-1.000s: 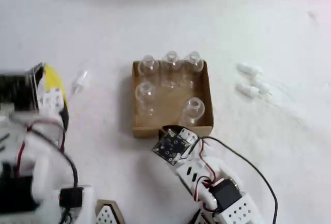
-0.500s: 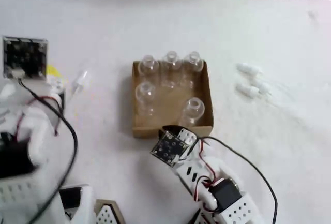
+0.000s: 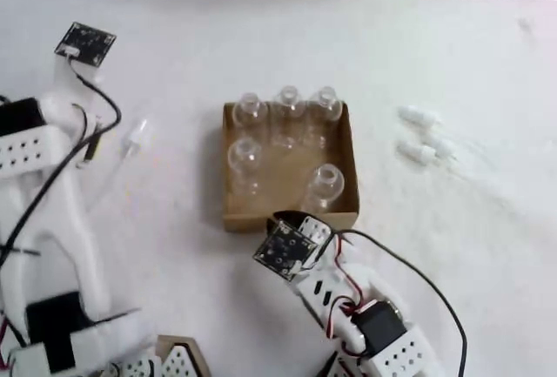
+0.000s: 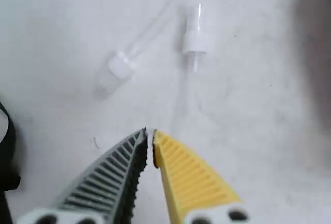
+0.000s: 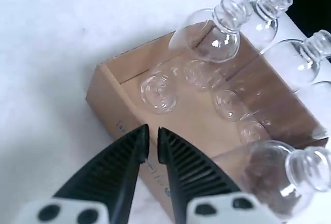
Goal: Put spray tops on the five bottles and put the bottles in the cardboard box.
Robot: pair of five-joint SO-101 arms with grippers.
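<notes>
Several clear bottles without spray tops stand upright in the cardboard box, among them a bottle on its left side and a bottle close to the front wall. A white spray top lies left of the box. My left gripper hangs shut and empty over the cloth, short of two spray tops. My right gripper is shut and empty just above the box's front wall, with the bottles beyond it.
More white spray tops lie on the white cloth to the right of the box. The left arm takes up the table's left side, and the right arm's body and cable fill the front middle.
The left arm has swung toward the far side, its camera board rising from the table's left edge to further back. The right arm, box and bottles have not moved.
</notes>
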